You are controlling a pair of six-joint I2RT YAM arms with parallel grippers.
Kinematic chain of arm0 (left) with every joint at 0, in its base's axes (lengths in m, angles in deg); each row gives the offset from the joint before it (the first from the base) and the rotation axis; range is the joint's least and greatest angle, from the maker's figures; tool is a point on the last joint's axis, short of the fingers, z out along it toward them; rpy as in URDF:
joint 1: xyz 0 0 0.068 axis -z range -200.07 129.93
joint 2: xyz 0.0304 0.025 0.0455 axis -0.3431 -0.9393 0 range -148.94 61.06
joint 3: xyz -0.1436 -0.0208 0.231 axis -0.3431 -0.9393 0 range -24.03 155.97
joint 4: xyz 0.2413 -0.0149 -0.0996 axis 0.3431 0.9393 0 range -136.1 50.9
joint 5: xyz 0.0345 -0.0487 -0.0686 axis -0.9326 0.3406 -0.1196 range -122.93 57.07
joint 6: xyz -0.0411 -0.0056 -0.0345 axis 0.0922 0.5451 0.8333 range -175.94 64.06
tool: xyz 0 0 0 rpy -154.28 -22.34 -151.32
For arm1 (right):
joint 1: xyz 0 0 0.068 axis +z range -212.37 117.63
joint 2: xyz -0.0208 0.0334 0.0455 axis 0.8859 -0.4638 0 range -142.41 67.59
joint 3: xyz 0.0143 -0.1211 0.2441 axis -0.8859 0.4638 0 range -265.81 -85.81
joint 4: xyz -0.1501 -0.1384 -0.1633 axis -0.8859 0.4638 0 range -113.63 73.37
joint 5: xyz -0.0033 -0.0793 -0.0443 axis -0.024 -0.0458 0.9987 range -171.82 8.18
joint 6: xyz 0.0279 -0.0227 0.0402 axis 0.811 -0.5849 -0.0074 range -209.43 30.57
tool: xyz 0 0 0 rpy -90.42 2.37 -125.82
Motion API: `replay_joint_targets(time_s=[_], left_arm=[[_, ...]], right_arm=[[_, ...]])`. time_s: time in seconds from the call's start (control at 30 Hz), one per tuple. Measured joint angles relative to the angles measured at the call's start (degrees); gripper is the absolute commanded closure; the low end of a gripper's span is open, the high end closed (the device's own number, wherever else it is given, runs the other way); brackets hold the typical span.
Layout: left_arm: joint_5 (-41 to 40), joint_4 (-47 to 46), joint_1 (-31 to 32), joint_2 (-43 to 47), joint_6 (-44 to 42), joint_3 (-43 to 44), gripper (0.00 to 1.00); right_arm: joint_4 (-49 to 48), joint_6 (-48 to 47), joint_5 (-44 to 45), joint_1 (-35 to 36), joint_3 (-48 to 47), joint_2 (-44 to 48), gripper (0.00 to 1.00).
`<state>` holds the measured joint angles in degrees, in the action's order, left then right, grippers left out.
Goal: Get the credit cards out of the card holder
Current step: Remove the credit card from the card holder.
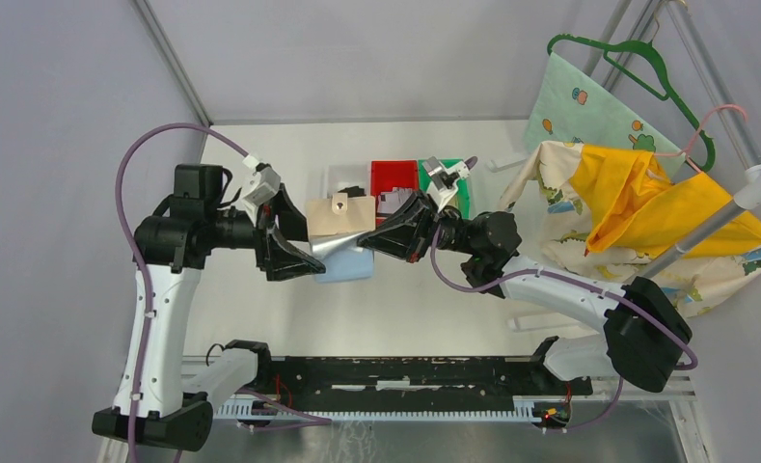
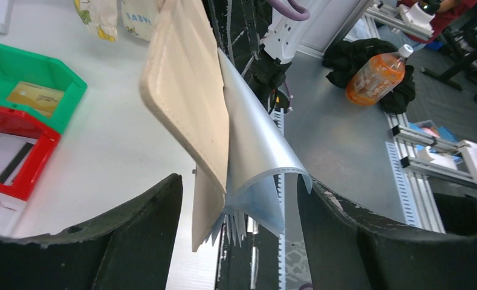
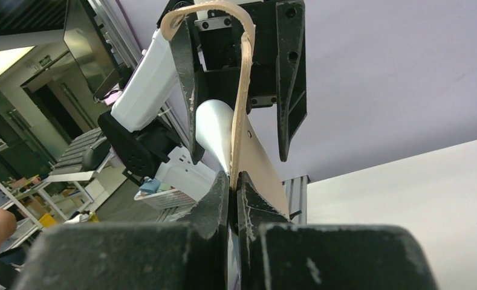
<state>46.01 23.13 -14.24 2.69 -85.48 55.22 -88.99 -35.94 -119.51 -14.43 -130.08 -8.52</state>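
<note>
- From above, my two tools cover only the side edges of the card holder point(image 1: 340, 218), so nearly all of it shows there. Just below it is a pale blue patch point(image 1: 349, 267) that I cannot identify.
- I cannot tell whether any card sits inside the clear sleeves point(image 2: 257, 142). They read as one silvery, glaring sheet, and the lower end fans out into blurred edges.
- My right wrist camera sees the holder nearly edge-on, as a thin beige line, but a slanted beige face and the curled pale sleeve show too.
- The red bin point(image 2: 18, 122) is cut off at the picture's left edge. The flat white and black things in it show too little to name.
- My right gripper point(image 3: 233, 179) is clenched on the holder's beige edge, fingertips pressed together with the leather between them.
- My left gripper point(image 2: 240, 180) is released, its fingers point(image 2: 344, 223) spread wide on either side of the holder. The curled sleeve edge reaches one of them, but I cannot tell whether it presses.
- The holder hangs in the air between my two arms, above the table point(image 1: 395, 318) and just in front of the bins.
- It is opened out. The stiff beige leather-like flap is tilted and carries a tab with a small dark snap point(image 1: 340, 204), and the shiny sleeve sheet peels away from it in a curve.
- One gold-tan card point(image 2: 35, 96) lies flat in the green bin point(image 2: 69, 99), well apart from the holder.
</note>
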Motion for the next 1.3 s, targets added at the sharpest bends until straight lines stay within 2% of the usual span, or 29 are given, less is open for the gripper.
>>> replay_joint_targets(time_s=[0.23, 0.5, 0.57, 0.63, 0.73, 0.8, 1.07, 1.17, 1.3], left_arm=[[-1.03, -0.92, 0.00, 2.36, -2.10, 0.42, 0.59], [-2.05, -16.52, -0.04, 4.37, 11.85, -5.90, 0.82], [-2.58, -19.54, -0.20, 4.79, 15.50, -6.99, 0.90], [-2.93, -22.14, -0.22, 5.27, 18.86, -7.48, 0.97], [-4.17, -26.21, -0.17, 5.92, 24.15, -8.33, 0.98], [-4.61, -29.33, 0.02, 6.03, 28.22, -9.33, 0.98], [-4.63, -36.04, 0.39, 4.68, 42.49, -11.43, 0.98], [-4.17, -37.62, 0.42, 4.48, 45.77, -11.43, 0.98], [-3.78, -39.63, 0.42, 4.44, 49.24, -11.39, 0.98]], right_arm=[[0.72, 2.29, -1.66, 0.09, -0.28, -0.07, 1.00], [2.97, 2.27, -2.19, 1.55, -2.95, -2.56, 1.00], [3.41, 2.25, -2.14, 1.53, -2.97, -3.02, 0.93], [3.37, 2.27, -1.97, 1.53, -2.97, -3.32, 0.72], [2.75, 2.36, -1.27, 1.68, -2.97, -3.37, 0.46], [1.90, 2.49, -1.25, 2.23, -2.95, -3.34, 0.40], [-6.40, 2.21, 0.07, 2.64, 1.86, -2.84, 0.38], [-8.83, 2.14, 0.07, 2.67, 4.52, -1.79, 0.41], [-9.73, 1.31, 0.17, 2.69, 7.21, -0.17, 0.50]])
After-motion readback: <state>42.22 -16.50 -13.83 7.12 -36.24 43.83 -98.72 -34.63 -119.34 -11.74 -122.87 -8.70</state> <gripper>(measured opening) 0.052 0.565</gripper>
